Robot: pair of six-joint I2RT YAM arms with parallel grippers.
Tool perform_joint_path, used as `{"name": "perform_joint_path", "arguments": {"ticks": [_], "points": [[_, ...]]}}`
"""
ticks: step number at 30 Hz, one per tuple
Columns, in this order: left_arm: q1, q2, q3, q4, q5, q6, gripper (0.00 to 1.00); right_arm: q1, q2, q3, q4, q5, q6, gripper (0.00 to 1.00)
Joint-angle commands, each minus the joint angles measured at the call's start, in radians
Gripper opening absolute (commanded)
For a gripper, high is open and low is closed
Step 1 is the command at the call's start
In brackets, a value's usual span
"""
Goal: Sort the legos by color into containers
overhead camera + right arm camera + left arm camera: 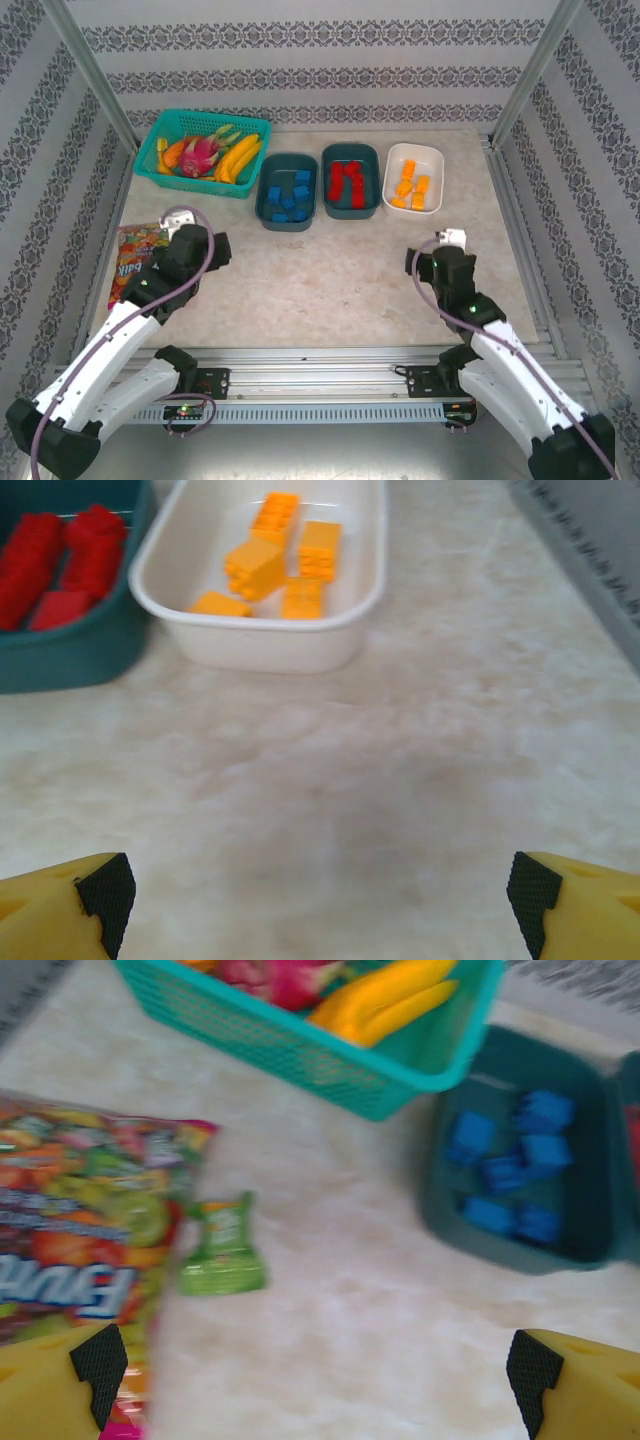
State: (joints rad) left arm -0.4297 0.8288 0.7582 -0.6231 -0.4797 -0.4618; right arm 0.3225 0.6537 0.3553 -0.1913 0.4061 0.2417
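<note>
Three tubs stand in a row at the back. The left dark teal tub (287, 213) holds several blue legos (290, 195), also seen in the left wrist view as blue legos (515, 1175). The middle dark teal tub (350, 207) holds red legos (347, 181), the white tub (413, 152) orange legos (411, 186), orange legos (275, 565). My left gripper (196, 246) hovers open over bare table near the front left. My right gripper (447, 252) stands open over bare table at the front right, nothing between its fingers.
A light teal mesh basket (163, 127) of toy fruit sits at the back left. A colourful candy bag (136, 258) lies by the left edge, with a small green sachet (222, 1247) beside it. Metal frame posts and rails border the table.
</note>
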Motion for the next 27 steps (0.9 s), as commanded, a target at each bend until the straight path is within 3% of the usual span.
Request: {"name": "perform_joint_path", "arguments": {"ticks": [1, 6, 17, 20, 24, 27], "points": [[0.010, 0.025, -0.097, 0.181, -0.115, 0.252, 1.00, -0.053, -0.038, -0.100, 0.264, 0.103, -0.150, 0.98], [0.048, 0.128, -0.188, 0.334, -0.116, 0.266, 1.00, -0.177, 0.129, -0.146, 0.417, -0.019, -0.150, 0.98], [0.288, 0.425, -0.310, 0.905, 0.153, 0.363, 1.00, -0.252, 0.698, 0.047, 0.896, -0.223, -0.215, 0.98], [0.337, 0.512, -0.285, 1.017, 0.223, 0.371, 1.00, -0.273, 0.781, 0.070, 0.933, -0.253, -0.207, 0.98], [0.372, 0.623, -0.239, 1.138, 0.321, 0.415, 1.00, -0.292, 0.877, -0.001, 1.183, -0.291, -0.195, 0.98], [0.391, 0.689, -0.221, 1.207, 0.370, 0.456, 1.00, -0.296, 0.846, 0.003, 1.123, -0.293, -0.194, 0.98]]}}
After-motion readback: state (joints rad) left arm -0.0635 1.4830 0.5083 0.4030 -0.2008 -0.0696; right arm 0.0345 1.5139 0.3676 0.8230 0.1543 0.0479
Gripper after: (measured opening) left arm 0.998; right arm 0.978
